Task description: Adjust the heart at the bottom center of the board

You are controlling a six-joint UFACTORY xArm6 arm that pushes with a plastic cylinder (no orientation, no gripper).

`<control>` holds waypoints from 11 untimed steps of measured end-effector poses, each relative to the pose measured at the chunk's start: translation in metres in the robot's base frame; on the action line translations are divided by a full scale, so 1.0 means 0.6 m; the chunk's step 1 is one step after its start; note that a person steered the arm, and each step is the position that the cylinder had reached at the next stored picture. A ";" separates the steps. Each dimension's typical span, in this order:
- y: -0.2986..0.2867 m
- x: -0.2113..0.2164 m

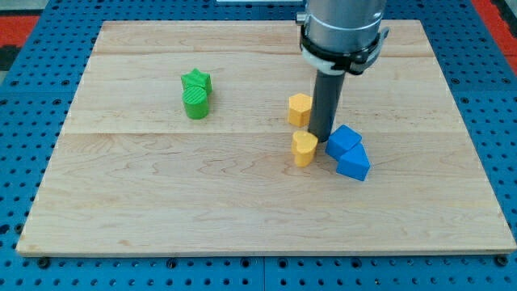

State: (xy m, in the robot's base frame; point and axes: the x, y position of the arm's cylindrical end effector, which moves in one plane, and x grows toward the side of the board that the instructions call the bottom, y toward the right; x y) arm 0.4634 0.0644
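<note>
1. Camera view: my tip stands just above the yellow heart on its right, between it and the two blue blocks.
2. The yellow heart lies right of the table centre; no pincer exists here.

The wooden worktop carries two green blocks touching at ten o'clock, and near centre a yellow heart, another yellow block and two touching blue blocks.

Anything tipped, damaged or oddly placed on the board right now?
Nothing stands out. My tip sits among the yellow heart, the yellow block and two touching blue blocks; the green pair stands apart.
</note>
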 end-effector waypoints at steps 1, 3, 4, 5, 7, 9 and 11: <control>-0.061 0.050; -0.081 0.187; -0.164 0.143; -0.138 0.071; -0.201 0.177; -0.018 0.156; -0.087 0.153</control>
